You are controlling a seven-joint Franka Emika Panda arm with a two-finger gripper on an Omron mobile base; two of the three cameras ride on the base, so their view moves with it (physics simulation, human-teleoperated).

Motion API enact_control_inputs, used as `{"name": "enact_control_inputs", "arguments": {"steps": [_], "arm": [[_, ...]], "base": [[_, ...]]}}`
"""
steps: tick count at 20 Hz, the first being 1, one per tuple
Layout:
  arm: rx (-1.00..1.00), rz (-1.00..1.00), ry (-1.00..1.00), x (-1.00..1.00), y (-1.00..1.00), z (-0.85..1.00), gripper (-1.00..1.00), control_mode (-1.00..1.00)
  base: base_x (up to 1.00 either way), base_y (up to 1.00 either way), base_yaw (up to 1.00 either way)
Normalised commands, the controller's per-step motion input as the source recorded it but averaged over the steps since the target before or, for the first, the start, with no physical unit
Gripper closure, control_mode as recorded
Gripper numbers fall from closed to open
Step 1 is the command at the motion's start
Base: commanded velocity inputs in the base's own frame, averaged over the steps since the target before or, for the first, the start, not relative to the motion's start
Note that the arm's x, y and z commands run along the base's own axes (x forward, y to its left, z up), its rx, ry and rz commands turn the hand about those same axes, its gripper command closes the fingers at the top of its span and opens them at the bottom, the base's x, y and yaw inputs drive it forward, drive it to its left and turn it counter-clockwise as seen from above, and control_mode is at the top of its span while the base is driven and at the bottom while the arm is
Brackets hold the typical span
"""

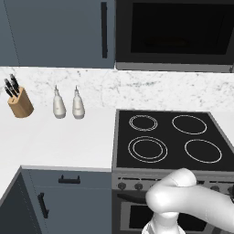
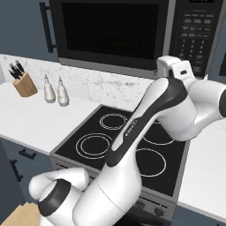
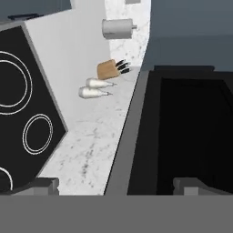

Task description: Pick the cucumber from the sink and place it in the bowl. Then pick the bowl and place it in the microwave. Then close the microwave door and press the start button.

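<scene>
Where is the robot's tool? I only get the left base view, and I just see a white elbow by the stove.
Observer: In the right base view the arm bends up over the stove and reaches toward the microwave.
Operator: Is the tool holding anything?
Observer: No. In the hand view the tool is open, with its two tips wide apart and nothing between them.
Operator: What is up there beside it?
Observer: The button panel on the microwave's right side. Your view cuts it off.
</scene>
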Motion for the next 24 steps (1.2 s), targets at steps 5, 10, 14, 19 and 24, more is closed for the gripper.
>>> {"name": "enact_control_inputs", "arguments": {"steps": [5,10,14,19,24], "arm": [[0.17,-0.03,0.09,0.07,-0.20,-0.12,-1.00,-1.00],[0.16,-0.11,0.09,0.29,-0.24,0.00,-1.00,-1.00],[0.11,-0.13,0.13,0.53,-0.03,0.00,-1.00,-1.00],[0.09,-0.12,0.10,0.36,-0.11,-0.02,-1.00,-1.00],[0.08,-0.09,0.05,0.09,-0.24,-0.03,-1.00,-1.00]], "base": [[0.00,0.00,0.00],[0.00,0.00,0.00],[0.00,0.00,0.00],[0.00,0.00,0.00],[0.00,0.00,0.00]]}}
